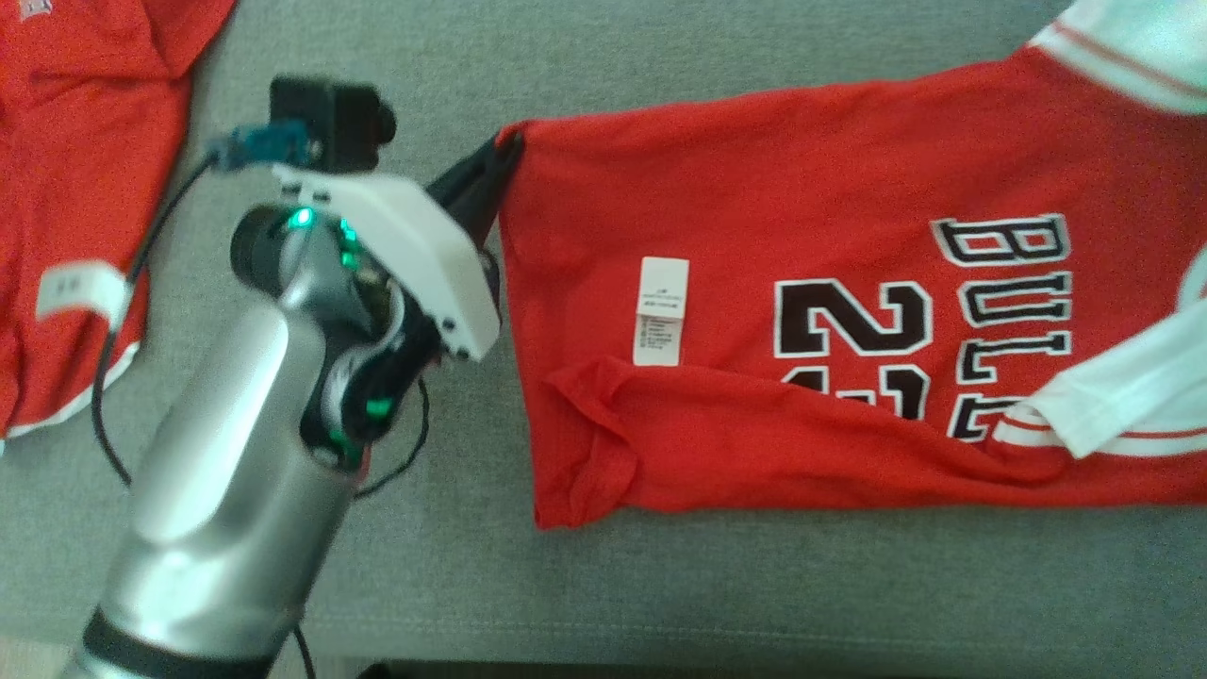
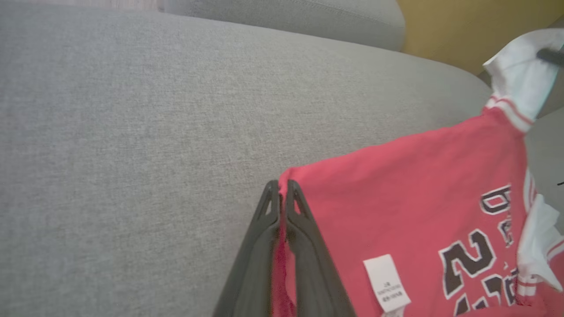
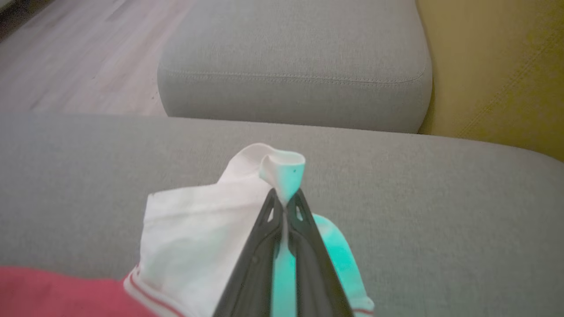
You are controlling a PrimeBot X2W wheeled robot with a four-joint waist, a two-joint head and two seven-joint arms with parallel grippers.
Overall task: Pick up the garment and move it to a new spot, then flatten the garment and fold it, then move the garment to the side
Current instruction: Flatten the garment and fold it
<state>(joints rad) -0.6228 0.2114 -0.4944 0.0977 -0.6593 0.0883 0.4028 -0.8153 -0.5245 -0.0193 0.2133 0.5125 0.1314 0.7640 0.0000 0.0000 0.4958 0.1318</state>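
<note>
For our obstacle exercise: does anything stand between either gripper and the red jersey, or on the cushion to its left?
Nothing between: the left gripper pinches the jersey by a corner, the right gripper by its white sleeve. Leftward, a second red garment lies on the cushion.

Matt red cloth garment (image 1: 754,217), woven cushion (image 1: 660,585)

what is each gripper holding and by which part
Both hold the red jersey: left gripper pinches a red corner, right gripper a white sleeve edge.
</note>
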